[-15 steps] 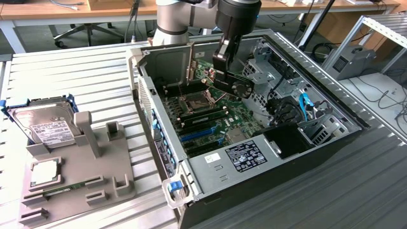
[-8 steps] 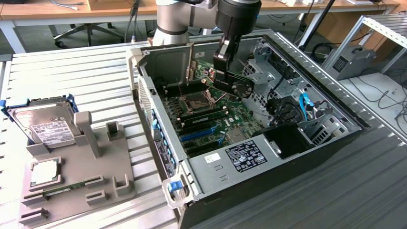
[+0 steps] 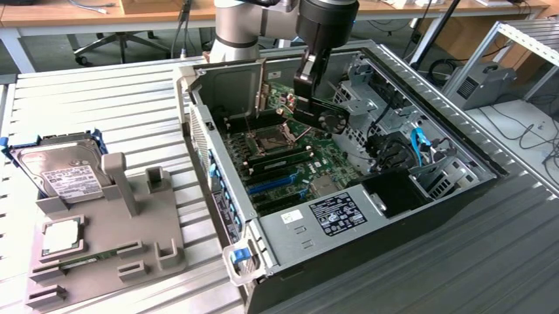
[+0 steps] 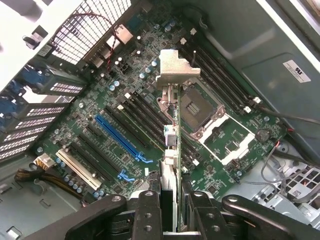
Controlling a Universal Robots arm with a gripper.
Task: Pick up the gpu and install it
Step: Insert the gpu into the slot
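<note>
Not much you can actually read here, tbh. The hard drive [image 3: 39,157] on the exterior view's left has a white label [image 3: 68,178] with rows of print, all too small to make out. At the near end of the case [image 3: 367,275], the PSU [image 3: 288,243] wears a black-and-white sticker [image 3: 336,212] with a small white tag [image 3: 294,216] just beside it, same story. A white sticker [image 4: 300,71] on the case wall [image 4: 260,45] has a dark logo, can't tell which. The gpu [image 4: 173,125], seen edge-on, gives no readable print.

gpu [image 4: 173,135] edge-on, held end hidden inside pincer [image 4: 172,202]; arm [image 3: 237,26] cropped by frame edge
</note>
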